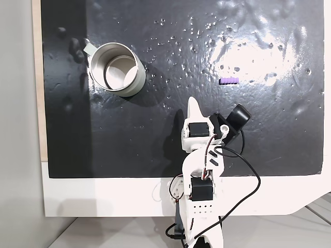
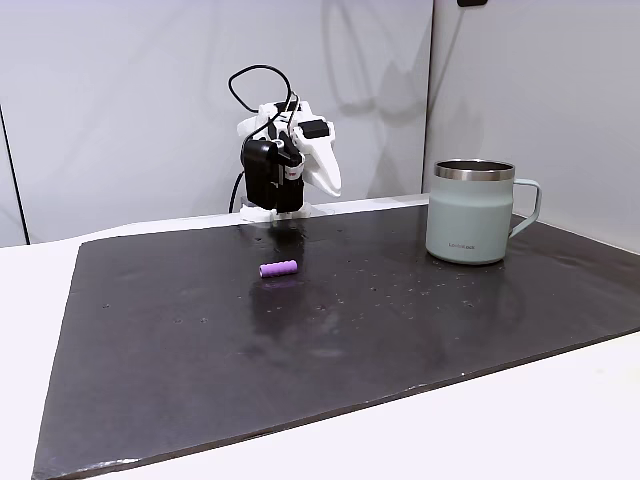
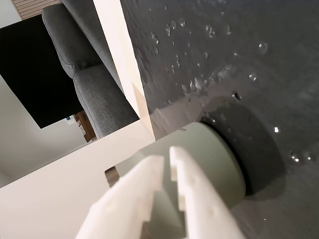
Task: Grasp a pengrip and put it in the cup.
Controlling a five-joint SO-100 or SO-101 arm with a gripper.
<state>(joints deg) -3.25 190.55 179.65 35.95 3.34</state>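
My pincer (image 3: 167,159) is nearly closed and empty, folded back near my base since I haven't reached out. The purple grip (image 1: 228,81) lies ahead to its right on the mat (image 1: 170,150); the cup (image 1: 116,68) stands ahead-left.

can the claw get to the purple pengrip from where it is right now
Probably yes. The pengrip lies alone on the dark mat, nothing between it and the claw, and the cup stands well off to the side.
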